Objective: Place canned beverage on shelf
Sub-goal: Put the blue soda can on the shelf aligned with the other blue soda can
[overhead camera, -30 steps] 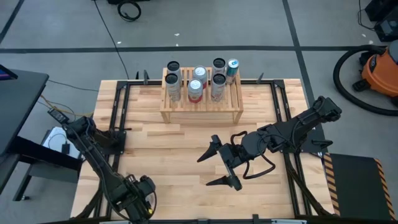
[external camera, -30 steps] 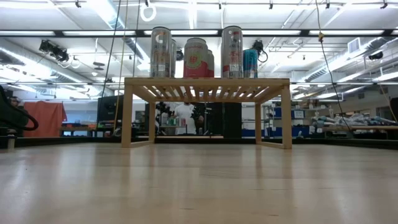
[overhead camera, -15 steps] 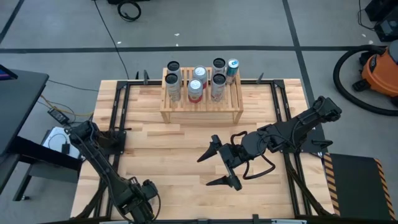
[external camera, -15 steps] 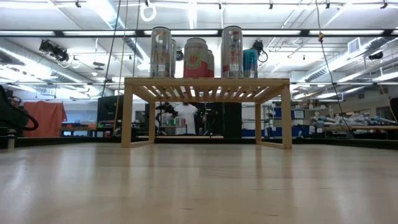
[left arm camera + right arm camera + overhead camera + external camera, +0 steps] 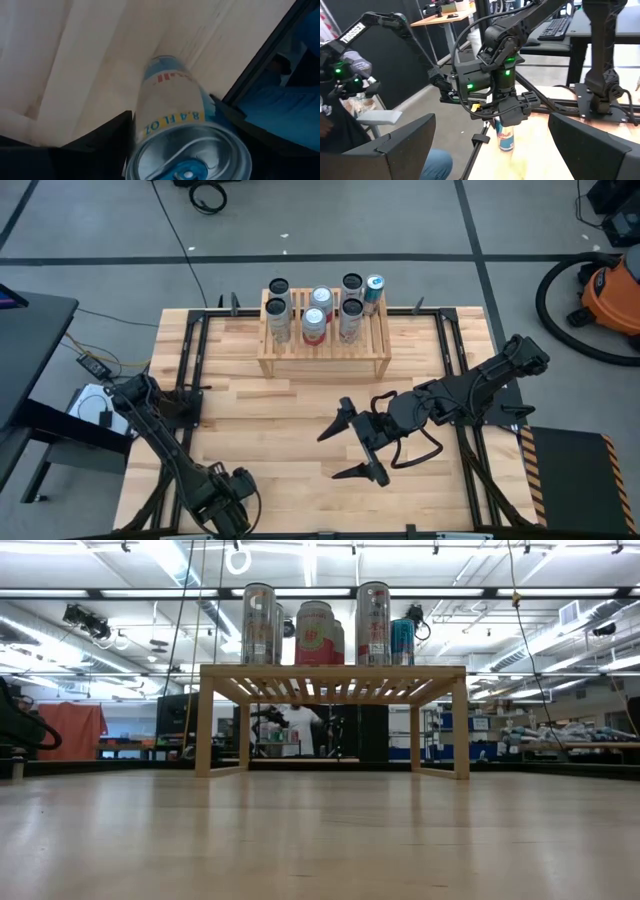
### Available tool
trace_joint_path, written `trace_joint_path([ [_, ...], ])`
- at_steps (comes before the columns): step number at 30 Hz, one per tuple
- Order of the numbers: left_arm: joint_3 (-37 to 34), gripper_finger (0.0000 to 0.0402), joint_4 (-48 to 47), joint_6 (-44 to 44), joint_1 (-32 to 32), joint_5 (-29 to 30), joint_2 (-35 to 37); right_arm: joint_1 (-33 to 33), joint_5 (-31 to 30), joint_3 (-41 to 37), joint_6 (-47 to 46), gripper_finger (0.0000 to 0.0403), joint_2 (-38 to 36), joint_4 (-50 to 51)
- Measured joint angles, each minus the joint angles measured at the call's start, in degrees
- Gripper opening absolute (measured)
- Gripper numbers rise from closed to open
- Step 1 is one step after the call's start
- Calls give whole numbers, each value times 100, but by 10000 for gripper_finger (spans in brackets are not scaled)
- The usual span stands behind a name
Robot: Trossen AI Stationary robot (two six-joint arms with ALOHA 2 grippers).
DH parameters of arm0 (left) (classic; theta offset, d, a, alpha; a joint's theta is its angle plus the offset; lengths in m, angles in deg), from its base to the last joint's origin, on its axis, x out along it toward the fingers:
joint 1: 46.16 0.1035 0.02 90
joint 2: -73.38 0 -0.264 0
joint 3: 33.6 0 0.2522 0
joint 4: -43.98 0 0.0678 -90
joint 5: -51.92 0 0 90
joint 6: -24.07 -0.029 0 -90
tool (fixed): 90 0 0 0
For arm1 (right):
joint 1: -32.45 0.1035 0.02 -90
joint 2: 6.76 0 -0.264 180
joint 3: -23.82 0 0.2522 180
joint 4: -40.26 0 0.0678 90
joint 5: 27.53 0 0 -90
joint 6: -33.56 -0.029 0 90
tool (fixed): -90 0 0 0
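A slim blue-and-silver can (image 5: 175,100) stands upright on the table's near left corner (image 5: 506,138). My left gripper (image 5: 503,121) points straight down over it, open, with a finger on either side of the can's upper part (image 5: 172,112). In the high view the left gripper (image 5: 228,512) hides the can. The light wooden shelf (image 5: 325,358) stands at the far middle of the table with several cans (image 5: 314,632) on its slatted top. My right gripper (image 5: 338,452) hangs wide open above the table's middle, holding nothing. My left gripper has its two fingers (image 5: 107,142) close beside the can's upper wall (image 5: 150,115), coming from above and pointing down. Whether they touch the can, I cannot tell. The can's base rests on the table.
Black frame rails (image 5: 190,380) run along the table's left and right sides. A person (image 5: 340,85) sits just beyond the near left corner. An orange vacuum (image 5: 612,290) stands on the floor at the far right. Bare tabletop (image 5: 270,420) lies between the shelf and the arms.
My left gripper has sunk a little over the can and shifted slightly toward the table's near edge, then held still. The right arm has kept still.
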State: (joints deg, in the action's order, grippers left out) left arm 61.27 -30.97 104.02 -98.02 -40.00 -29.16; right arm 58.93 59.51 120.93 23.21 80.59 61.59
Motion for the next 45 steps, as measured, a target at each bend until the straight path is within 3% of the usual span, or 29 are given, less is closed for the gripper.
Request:
trace_joint_path([
  [10, 2, 235, 9, -111, 4, 37, 2, -79, 153, 0, -189, 398, 0, 295],
  [14, 2, 234, 9, -140, 4, 35, 2, -74, 156, 0, -107, 393, 2, 574],
  [26, 2, 236, 6, -680, 84, 47, 12, 112, 120, 0, -151, 321, 32, 895],
  [40, 606, 236, -172, -1667, 587, 88, 24, 179, 356, -2, -115, 320, 107, 538],
  [45, 753, 237, -211, -1899, 725, 86, 26, 264, -56, 0, 358, 340, 105, 504],
])
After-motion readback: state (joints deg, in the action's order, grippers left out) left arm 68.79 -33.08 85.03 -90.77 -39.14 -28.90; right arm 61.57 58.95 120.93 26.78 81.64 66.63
